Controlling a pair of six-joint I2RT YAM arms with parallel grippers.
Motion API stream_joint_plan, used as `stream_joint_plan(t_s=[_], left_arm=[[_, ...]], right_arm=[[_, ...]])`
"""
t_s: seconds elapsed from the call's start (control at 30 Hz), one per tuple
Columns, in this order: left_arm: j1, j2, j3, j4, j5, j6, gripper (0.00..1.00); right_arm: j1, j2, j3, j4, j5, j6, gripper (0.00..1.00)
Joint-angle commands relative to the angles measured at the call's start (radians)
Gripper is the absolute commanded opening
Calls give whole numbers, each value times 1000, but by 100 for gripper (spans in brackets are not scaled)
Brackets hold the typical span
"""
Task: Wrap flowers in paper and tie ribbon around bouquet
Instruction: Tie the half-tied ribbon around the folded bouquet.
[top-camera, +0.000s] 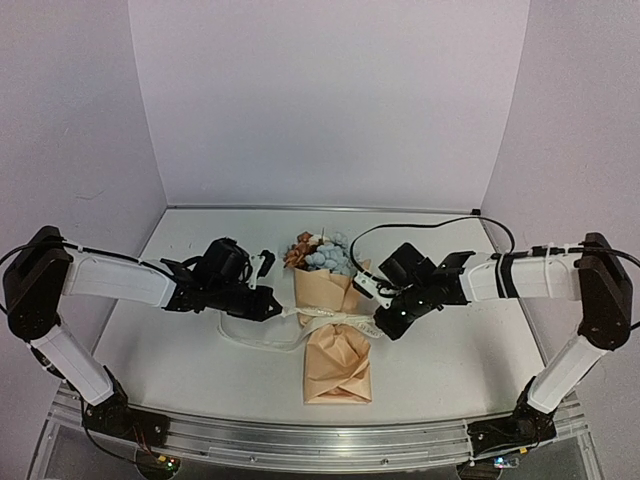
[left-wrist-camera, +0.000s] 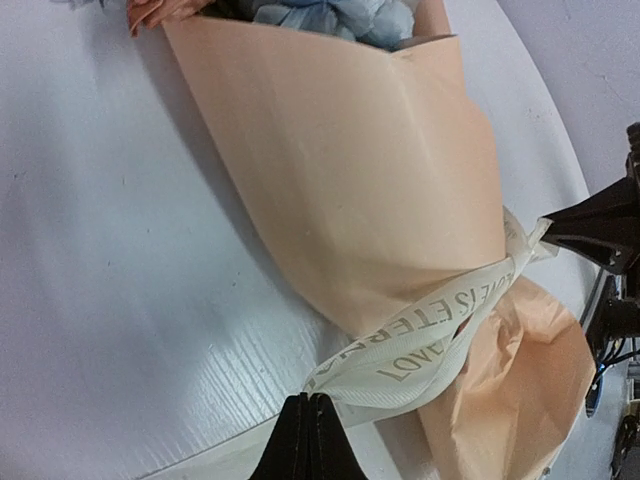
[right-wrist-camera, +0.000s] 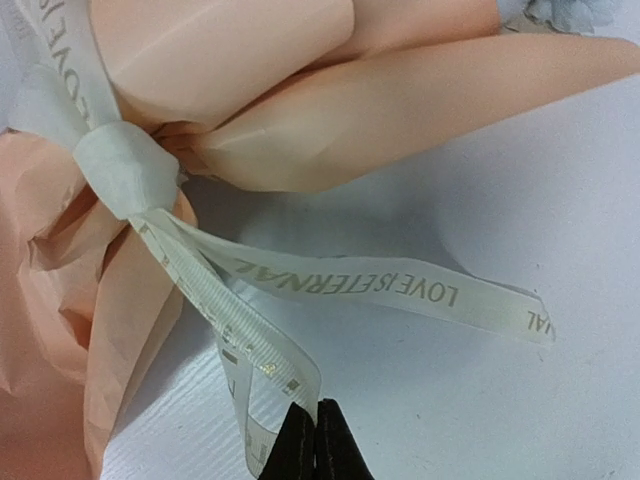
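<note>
Bouquet (top-camera: 337, 340) lying mid-frame on table (top-camera: 200, 370), flowers (top-camera: 320, 252) toward top, ribbon (top-camera: 335, 322) round its waist. Left gripper (left-wrist-camera: 308, 400) pressed together, pinching ribbon strand. Right gripper (right-wrist-camera: 315, 405) same, nipping looped strand at bottom of frame. Risk imo: uneven pull drags bouquet sideways, or floppy ribbon slips out of pinch and knot (right-wrist-camera: 125, 170) ends up slack. Right wrist shows knot and free printed tail. Top view barely resolves them, and left wrist shows just the band across paper (left-wrist-camera: 350, 200).

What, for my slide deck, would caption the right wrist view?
Right gripper shut on the ribbon knotted around the paper-wrapped bouquet.
</note>
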Motion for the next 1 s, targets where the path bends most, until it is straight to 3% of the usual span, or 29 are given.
stream_joint_plan(t_s=[0.0,0.17,0.37,0.5,0.63,0.97], left_arm=[[11,-56,-38,-5,-21,-30,0],[12,-55,-40,0,-14,-30,0],[14,-48,-26,-3,-13,-23,0],[24,-52,-28,-3,-11,-22,0],[47,-58,-40,-3,0,-31,0],[109,-83,-85,-27,-17,-74,0]], right_arm=[[4,-46,-35,-23,139,103,0],[3,-57,-53,-1,165,189,0],[18,-72,-38,1,114,179,0],[62,-106,-36,-12,196,140,0],[66,-146,-55,-22,365,199,0],[89,-128,-85,-36,314,327,0]])
